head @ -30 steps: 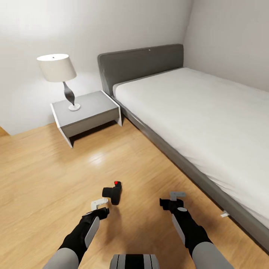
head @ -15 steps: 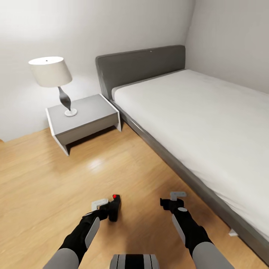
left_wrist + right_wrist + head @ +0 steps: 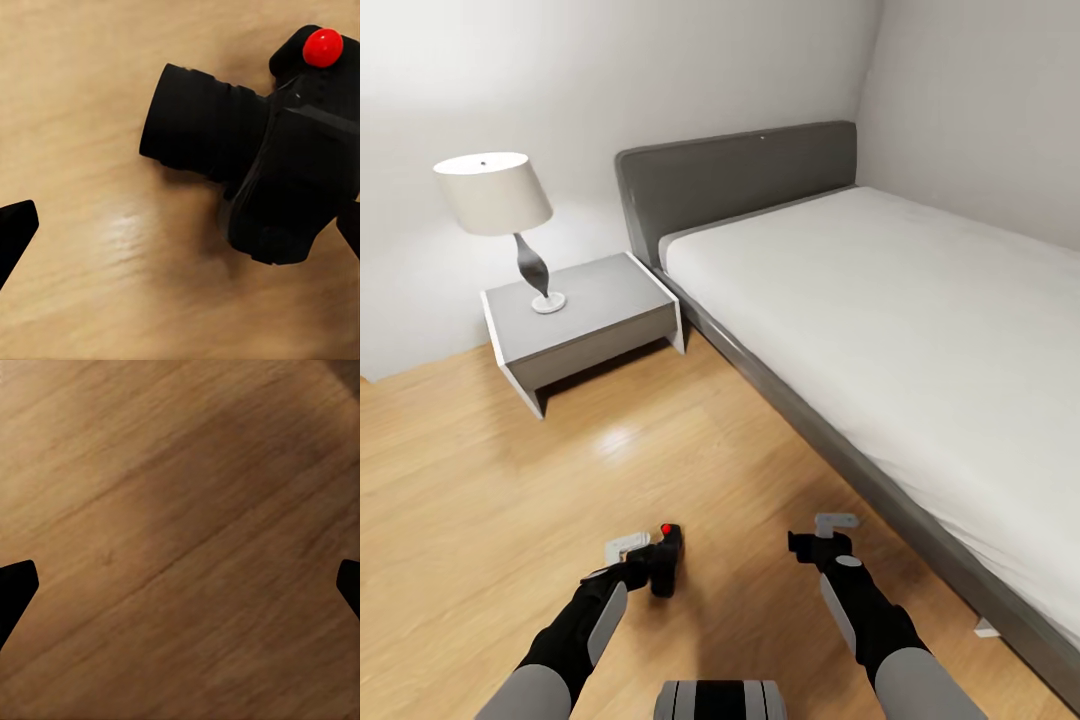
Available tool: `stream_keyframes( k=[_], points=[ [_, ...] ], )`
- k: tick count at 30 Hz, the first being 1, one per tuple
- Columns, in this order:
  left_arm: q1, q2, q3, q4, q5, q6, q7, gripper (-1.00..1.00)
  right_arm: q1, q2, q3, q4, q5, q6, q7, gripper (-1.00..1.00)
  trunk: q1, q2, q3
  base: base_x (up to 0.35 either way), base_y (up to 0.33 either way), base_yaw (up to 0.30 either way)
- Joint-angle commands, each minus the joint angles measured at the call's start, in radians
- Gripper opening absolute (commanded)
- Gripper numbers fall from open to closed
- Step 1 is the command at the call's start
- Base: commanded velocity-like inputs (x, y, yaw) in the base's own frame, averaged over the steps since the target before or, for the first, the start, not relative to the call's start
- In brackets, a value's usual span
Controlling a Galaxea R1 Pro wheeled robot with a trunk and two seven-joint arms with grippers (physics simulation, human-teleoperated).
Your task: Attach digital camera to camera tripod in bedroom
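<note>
Your left hand (image 3: 643, 556) hangs released over the digital camera (image 3: 666, 560), which lies on the wood floor (image 3: 480, 480) beside the bed (image 3: 880, 300) with its lens between the spread fingers, while your right hand (image 3: 828, 531) hangs released over bare planks.

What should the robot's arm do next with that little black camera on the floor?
Probably ease the left gripper sideways to centre on the digital camera, then close. In the left wrist view the fingers are spread wide and the camera lies off-centre, against one fingertip, on the wood floor.
</note>
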Motion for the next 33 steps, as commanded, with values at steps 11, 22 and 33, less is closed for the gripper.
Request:
stream_keyframes(
  k=[11,22,33],
  points=[
    [-0.001,0.001,-0.011,0.061,0.009,0.008,-0.004,1.0,0.0,-0.002,-0.005,0.001,0.01,0.006,0.001,1.0,0.0,0.0,-0.001,0.001,0.0,0.0],
    [-0.001,0.001,-0.151,0.15,0.011,0.004,-0.035,1.0,0.0,-0.002,-0.005,0.001,0.011,0.005,0.001,1.0,0.0,0.0,-0.001,0.0,0.0,0.0],
    [-0.001,0.0,-0.164,0.153,0.011,-0.056,-0.039,1.0,0.0,-0.002,-0.005,0.001,0.013,0.006,-0.005,1.0,0.0,0.0,-0.001,0.0,0.0,0.0]
  ],
)
